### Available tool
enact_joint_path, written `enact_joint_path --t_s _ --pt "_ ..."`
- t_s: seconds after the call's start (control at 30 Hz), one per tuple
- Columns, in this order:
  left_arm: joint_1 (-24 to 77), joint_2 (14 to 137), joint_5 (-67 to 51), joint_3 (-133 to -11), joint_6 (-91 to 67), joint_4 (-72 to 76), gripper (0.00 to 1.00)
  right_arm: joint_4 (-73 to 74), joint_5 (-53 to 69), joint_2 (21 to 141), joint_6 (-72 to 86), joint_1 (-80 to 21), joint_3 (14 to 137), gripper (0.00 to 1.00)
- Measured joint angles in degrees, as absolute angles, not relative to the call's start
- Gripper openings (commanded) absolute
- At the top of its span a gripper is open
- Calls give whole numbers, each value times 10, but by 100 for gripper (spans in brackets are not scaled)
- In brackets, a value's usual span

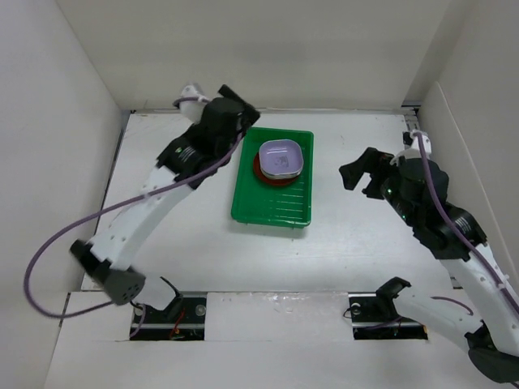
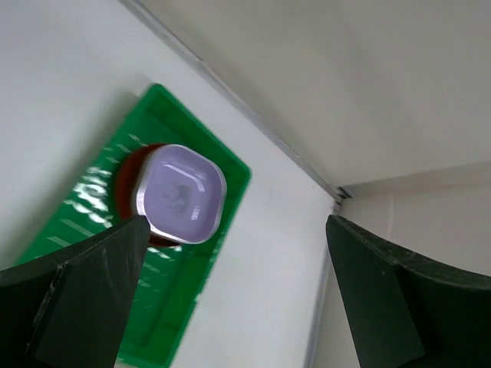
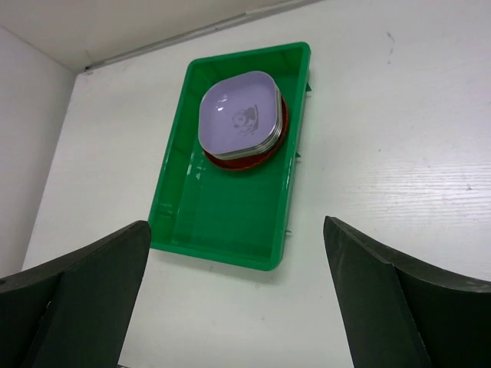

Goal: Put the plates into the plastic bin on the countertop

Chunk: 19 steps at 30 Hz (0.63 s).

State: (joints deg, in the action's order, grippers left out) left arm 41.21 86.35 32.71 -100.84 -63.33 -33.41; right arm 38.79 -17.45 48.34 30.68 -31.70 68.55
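The plastic bin (image 1: 272, 203) is seen in the middle of the white counter (image 1: 349, 243), and the plates are stacked in its far end: a lavender rounded-square plate (image 1: 281, 157) is laid on top and a round red plate (image 3: 239, 162) is at the bottom. Thin edges seem to show between these 2, but their number cannot be told. No other plate is seen on the counter. The left tool (image 2: 238, 226) is held above the far left corner of the bin, with its fingers spread wide and nothing between them. The right tool (image 3: 235, 224) is held well apart to the right of the bin, also fully spread and empty. The plates are judged to be light, stiff and glossy, so probably slippery. Such a shallow plate is best taken at its raised rim, 1 finger under the lip and 1 inside, because the flat middle gives no hold.
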Motion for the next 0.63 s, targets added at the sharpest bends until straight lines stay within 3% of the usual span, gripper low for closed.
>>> enact_joint_path --t_s 0.37,0.63 --pt "408 465 413 -692 -527 -416 100 482 -260 362 303 -365 719 100" --pt "404 276 459 -614 -498 -444 100 519 -303 305 302 -373 719 100"
